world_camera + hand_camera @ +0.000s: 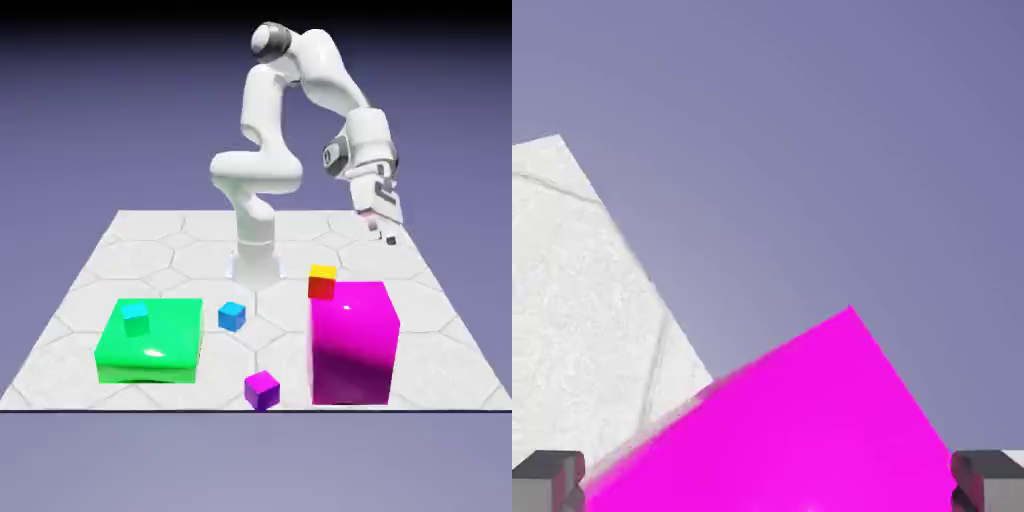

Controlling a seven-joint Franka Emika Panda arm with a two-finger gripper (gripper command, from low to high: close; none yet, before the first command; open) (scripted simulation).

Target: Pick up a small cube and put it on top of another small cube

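The small blue cube [232,316] with a cyan top sits on the table in front of the robot's base. The other small cube [322,282], red with a yellow top, rests on top of the magenta block, at its far left corner. My gripper [384,235] hangs high in the air, behind and to the exterior view's right of the red cube, open and empty. In the hand view my gripper [768,492] has its grey fingertips [548,478] wide apart at the bottom corners. Neither small cube shows in the hand view.
A tall magenta block [352,342] stands at the exterior view's right and fills the lower hand view as the magenta block [802,430]. A low green block [150,342] carries a teal cube [135,318]. A purple cube [262,389] lies near the table's front edge. A table corner [582,330] shows.
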